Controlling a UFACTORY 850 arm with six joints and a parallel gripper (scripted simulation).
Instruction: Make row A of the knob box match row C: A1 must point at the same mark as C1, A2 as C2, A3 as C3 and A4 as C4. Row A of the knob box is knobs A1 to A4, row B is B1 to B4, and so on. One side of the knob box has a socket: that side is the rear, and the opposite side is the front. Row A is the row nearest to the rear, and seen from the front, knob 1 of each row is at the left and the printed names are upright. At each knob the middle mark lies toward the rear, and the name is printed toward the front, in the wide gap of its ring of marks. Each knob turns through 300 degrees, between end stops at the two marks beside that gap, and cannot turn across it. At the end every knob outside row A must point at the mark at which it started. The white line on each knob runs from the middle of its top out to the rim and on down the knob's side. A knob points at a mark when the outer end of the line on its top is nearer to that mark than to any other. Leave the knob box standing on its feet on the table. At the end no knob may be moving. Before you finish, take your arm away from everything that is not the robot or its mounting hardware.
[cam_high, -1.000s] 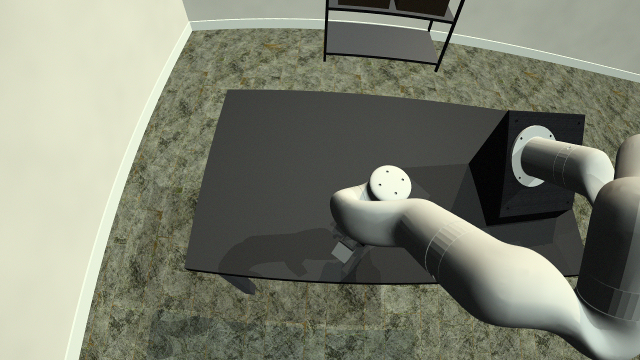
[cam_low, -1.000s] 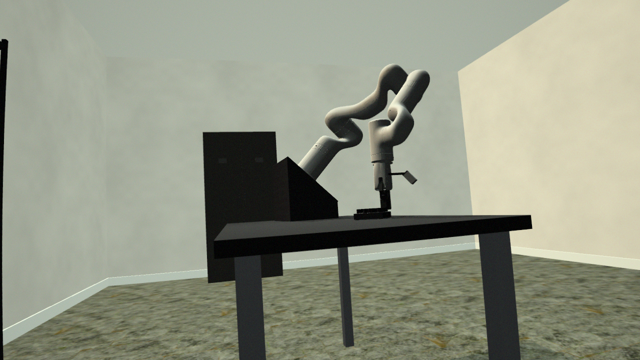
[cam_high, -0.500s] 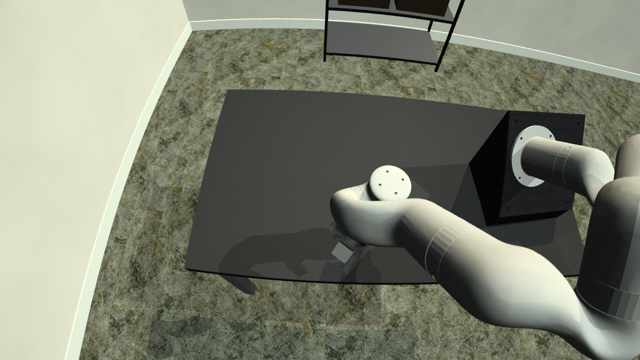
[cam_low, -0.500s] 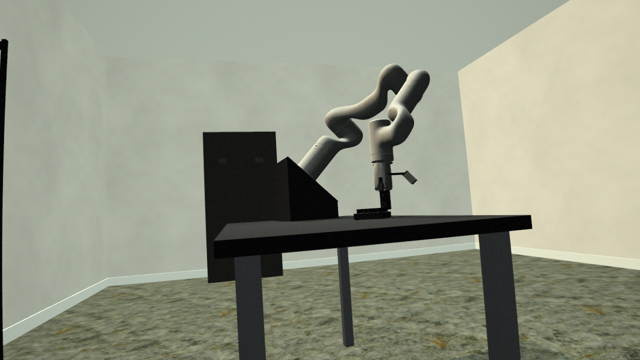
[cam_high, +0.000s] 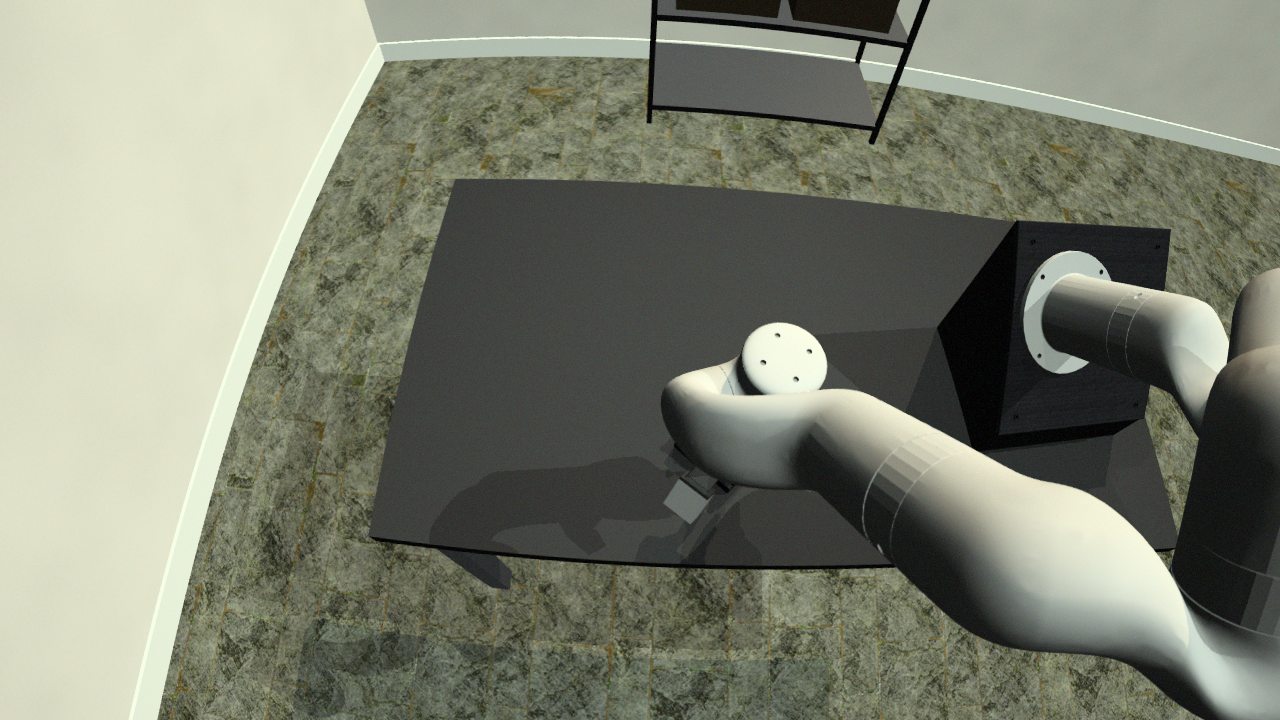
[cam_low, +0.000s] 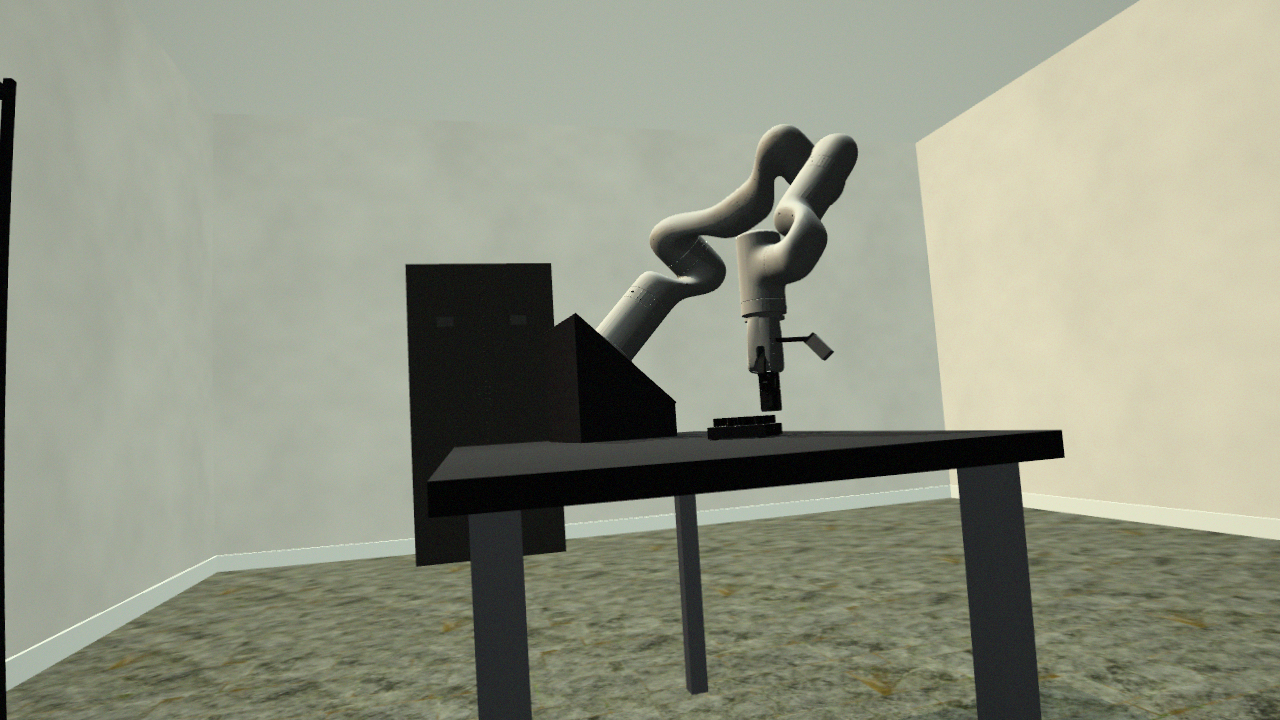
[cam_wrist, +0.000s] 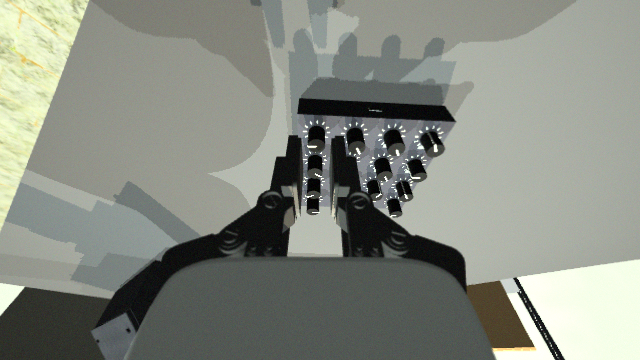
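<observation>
The knob box (cam_wrist: 372, 155) is a flat black box with several rows of black knobs with white lines, and it stands on the dark table. In the exterior view it is a low slab (cam_low: 743, 429) under the arm. The dark side with a small socket mark (cam_wrist: 371, 108) is nearest to the wrist camera. My gripper (cam_wrist: 316, 153) (cam_low: 769, 398) points straight down and hovers just above the box. Its fingers are open a little, on either side of the leftmost column of knobs near knob A1 (cam_wrist: 316, 136), with a gap on both sides. In the top view my arm hides the box and the fingers.
The black base block (cam_high: 1056, 331) that carries the arm stands at the table's right end. A dark cabinet (cam_low: 478, 402) stands behind the table. A metal shelf (cam_high: 769, 62) stands on the floor beyond the far edge. The box is near the table's front edge (cam_high: 698, 559).
</observation>
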